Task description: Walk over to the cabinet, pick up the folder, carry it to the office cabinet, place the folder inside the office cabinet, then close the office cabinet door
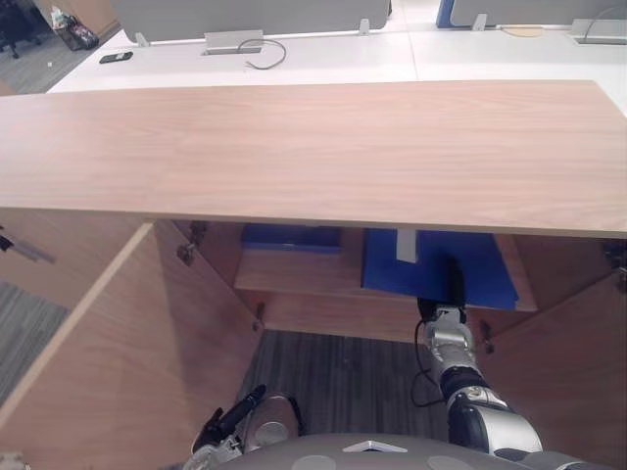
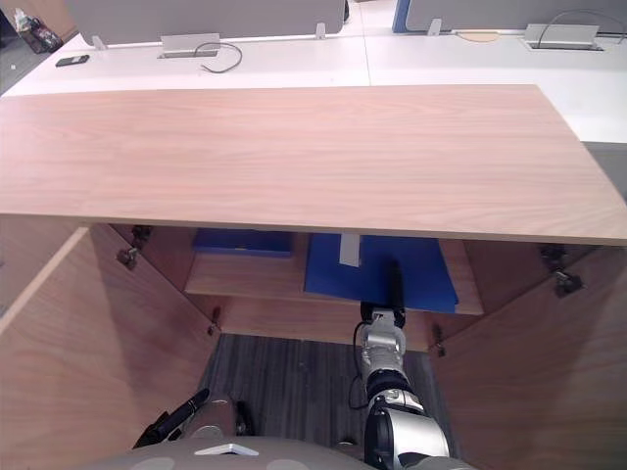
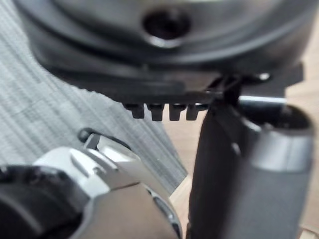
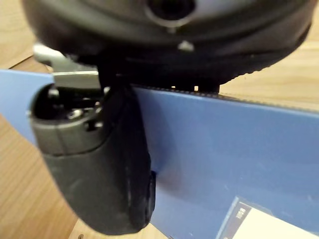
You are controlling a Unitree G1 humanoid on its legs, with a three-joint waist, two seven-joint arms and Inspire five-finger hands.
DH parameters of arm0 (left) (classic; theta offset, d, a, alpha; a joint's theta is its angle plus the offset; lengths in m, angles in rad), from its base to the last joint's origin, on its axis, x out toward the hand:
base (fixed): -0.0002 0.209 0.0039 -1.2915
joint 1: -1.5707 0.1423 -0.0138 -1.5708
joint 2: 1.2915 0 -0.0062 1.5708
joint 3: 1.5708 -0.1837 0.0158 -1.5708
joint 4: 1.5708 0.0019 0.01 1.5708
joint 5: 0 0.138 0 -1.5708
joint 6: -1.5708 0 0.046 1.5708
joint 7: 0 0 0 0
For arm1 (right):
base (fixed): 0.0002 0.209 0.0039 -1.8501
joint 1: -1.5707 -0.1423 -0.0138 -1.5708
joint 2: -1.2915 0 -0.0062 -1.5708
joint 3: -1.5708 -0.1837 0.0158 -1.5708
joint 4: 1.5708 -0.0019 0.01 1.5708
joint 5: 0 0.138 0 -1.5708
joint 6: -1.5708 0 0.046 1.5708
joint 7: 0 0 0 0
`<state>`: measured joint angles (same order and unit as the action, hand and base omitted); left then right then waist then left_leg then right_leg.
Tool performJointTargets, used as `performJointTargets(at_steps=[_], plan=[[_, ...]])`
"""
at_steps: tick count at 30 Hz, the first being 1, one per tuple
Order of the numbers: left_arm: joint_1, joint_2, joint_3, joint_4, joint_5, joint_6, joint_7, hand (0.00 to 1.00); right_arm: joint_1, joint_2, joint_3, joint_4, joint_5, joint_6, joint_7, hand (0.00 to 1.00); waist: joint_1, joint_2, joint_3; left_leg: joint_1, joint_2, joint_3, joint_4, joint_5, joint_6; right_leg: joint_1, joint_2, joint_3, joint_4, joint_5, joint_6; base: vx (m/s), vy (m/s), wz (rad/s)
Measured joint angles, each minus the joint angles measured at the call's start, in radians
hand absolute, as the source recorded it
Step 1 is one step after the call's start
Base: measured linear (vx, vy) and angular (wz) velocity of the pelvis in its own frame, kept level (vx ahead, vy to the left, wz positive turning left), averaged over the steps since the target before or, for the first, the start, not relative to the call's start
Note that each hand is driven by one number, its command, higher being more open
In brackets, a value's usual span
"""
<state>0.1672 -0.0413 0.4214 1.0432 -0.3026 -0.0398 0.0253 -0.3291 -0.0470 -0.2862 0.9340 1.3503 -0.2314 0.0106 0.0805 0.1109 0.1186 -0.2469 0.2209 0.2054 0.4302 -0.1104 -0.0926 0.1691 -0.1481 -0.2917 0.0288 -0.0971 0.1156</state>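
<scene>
blue folder [image 1: 487, 266], wood-grain cabinet [image 1: 313, 147], grey carpet [image 1: 333, 377]

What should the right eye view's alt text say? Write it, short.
The right hand rests on a blue folder lying on the shelf of an open wooden cabinet. Another flat blue item lies further back, to its left.

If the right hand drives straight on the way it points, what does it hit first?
The right hand is on the blue folder; beyond it, probably the back wall, hidden under the cabinet top.
</scene>
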Motion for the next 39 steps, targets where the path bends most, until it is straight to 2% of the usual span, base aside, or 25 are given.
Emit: performJointTargets(at_steps=[1,2,4,7,11,18,24,25,26,28,29,31,32,33,34,35,39], plan=[[-0.005,-0.002,0.009,0.003,-0.004,-0.001,-0.005,1.0,0.002,-0.001,-0.003,0.005,0.0,0.0,-0.001,0.0,0.004,-0.01,0.003,0.014,-0.019,0.013,0.008,-0.018,0.005,0.01,-0.027,0.007,0.002,-0.007,0.016,0.24,0.42,-0.11],[-0.004,0.019,0.007,0.003,0.004,-0.013,0.008,1.0,0.002,0.026,0.003,0.008,0.0,0.008,-0.014,0.0,0.0,-0.05,0.005,0.039,-0.069,0.032,-0.044,-0.013,0.018,0.0,-0.067,-0.012,0.014,-0.001,0.012,0.18,0.289,-0.06],[-0.005,0.03,0.012,0.001,0.046,-0.019,0.019,1.0,0.002,0.066,0.005,0.009,-0.002,0.019,-0.019,0.0,0.012,-0.073,0.004,0.064,-0.099,0.061,-0.085,-0.009,0.035,-0.009,-0.098,-0.031,0.018,0.032,0.005,0.16,0.2,-0.12],[0.005,0.032,0.017,0.01,0.081,-0.015,0.018,1.0,0.017,0.102,0.036,0.013,-0.003,0.047,-0.022,0.0,0.032,-0.074,0.001,0.16,-0.139,0.094,-0.199,0.02,0.063,0.019,-0.122,-0.029,-0.009,0.104,0.004,0.16,0.141,-0.21],[0.009,0.049,-0.012,0.011,0.119,-0.016,0.016,1.0,0.031,0.107,0.072,0.013,-0.009,0.053,-0.021,0.0,0.033,-0.081,-0.019,0.218,-0.175,0.099,-0.319,0.069,0.066,0.026,-0.133,-0.029,-0.022,0.121,0.002,0.09,0.03,-0.03],[0.036,0.069,-0.06,0.028,0.13,-0.016,0.014,1.0,0.063,0.063,0.08,0.013,-0.043,0.023,-0.022,0.0,0.027,-0.079,-0.049,0.29,-0.176,0.098,-0.451,0.129,0.052,0.023,-0.114,-0.016,-0.021,0.128,0.006,0.02,-0.045,-0.1],[0.043,0.077,-0.103,0.028,0.155,-0.02,0.011,1.0,0.051,0.013,0.024,-0.01,-0.05,-0.016,-0.051,0.0,0.028,-0.065,-0.053,0.289,-0.178,0.1,-0.47,0.146,0.055,-0.005,-0.117,0.0,-0.001,0.128,0.006,-0.04,-0.05,-0.07],[0.044,0.069,-0.103,0.025,0.155,-0.021,0.005,1.0,0.045,0.011,0.001,-0.04,-0.049,-0.023,-0.072,0.0,0.028,-0.052,-0.047,0.282,-0.172,0.103,-0.452,0.144,0.058,-0.03,-0.121,0.012,0.038,0.125,0.006,-0.08,-0.027,-0.22],[0.044,0.058,-0.103,0.012,0.154,-0.024,0.002,1.0,0.043,0.012,-0.017,-0.11,-0.049,-0.028,-0.092,0.0,0.028,-0.036,-0.036,0.239,-0.16,0.101,-0.381,0.111,0.065,-0.084,-0.133,0.029,0.115,0.104,0.007,-0.11,-0.023,-0.24],[0.042,0.048,-0.103,-0.01,0.153,-0.028,0.0,1.0,0.042,0.012,-0.026,-0.207,-0.05,-0.045,-0.106,0.0,0.026,-0.021,-0.015,0.175,-0.14,0.103,-0.251,0.052,0.072,-0.153,-0.156,0.034,0.233,0.06,0.014,-0.17,-0.018,-0.18],[0.042,0.046,-0.111,-0.033,0.153,-0.044,-0.003,1.0,0.041,0.011,-0.031,-0.304,-0.05,-0.063,-0.109,0.0,0.021,-0.013,0.006,0.103,-0.123,0.104,-0.096,-0.018,0.08,-0.221,-0.185,0.049,0.362,0.0,0.024,-0.19,-0.002,-0.12],[0.04,0.047,-0.11,-0.058,0.15,-0.054,-0.005,1.0,0.04,0.012,-0.03,-0.442,-0.052,-0.086,-0.11,0.0,0.01,-0.008,0.013,-0.015,-0.095,0.095,0.117,-0.116,0.084,-0.319,-0.22,0.056,0.537,-0.105,0.048,-0.2,0.031,-0.04],[0.039,0.048,-0.11,-0.066,0.149,-0.056,-0.006,1.0,0.039,0.011,-0.03,-0.472,-0.057,-0.09,-0.109,0.0,0.008,-0.01,0.017,-0.042,-0.089,0.093,0.165,-0.14,0.083,-0.339,-0.229,0.057,0.569,-0.135,0.06,-0.25,0.034,-0.03],[0.039,0.048,-0.109,-0.081,0.145,-0.07,-0.007,1.0,0.037,0.011,-0.028,-0.518,-0.095,-0.099,-0.109,0.0,0.005,-0.02,0.028,-0.09,-0.084,0.087,0.246,-0.177,0.082,-0.369,-0.25,0.055,0.617,-0.205,0.08,-0.24,0.011,-0.01],[0.034,0.046,-0.109,-0.097,0.139,-0.074,-0.007,1.0,0.034,0.008,-0.027,-0.548,-0.126,-0.107,-0.109,0.0,0.003,-0.021,0.039,-0.136,-0.077,0.078,0.316,-0.209,0.074,-0.396,-0.266,0.051,0.662,-0.266,0.113,-0.21,0.002,0.1],[0.033,0.043,-0.11,-0.105,0.137,-0.074,-0.007,1.0,0.034,0.005,-0.03,-0.559,-0.129,-0.112,-0.109,0.0,-0.004,-0.016,0.045,-0.17,-0.072,0.064,0.354,-0.221,0.077,-0.42,-0.269,0.048,0.701,-0.286,0.105,-0.22,0.005,0.22],[0.04,0.042,-0.153,-0.159,0.105,-0.077,-0.025,1.0,0.034,0.007,-0.078,-0.592,-0.124,-0.13,-0.134,0.0,-0.006,-0.002,0.06,-0.28,-0.086,0.021,0.444,-0.23,0.086,-0.507,-0.305,0.038,0.822,-0.333,0.11,-0.15,0.004,0.35]])
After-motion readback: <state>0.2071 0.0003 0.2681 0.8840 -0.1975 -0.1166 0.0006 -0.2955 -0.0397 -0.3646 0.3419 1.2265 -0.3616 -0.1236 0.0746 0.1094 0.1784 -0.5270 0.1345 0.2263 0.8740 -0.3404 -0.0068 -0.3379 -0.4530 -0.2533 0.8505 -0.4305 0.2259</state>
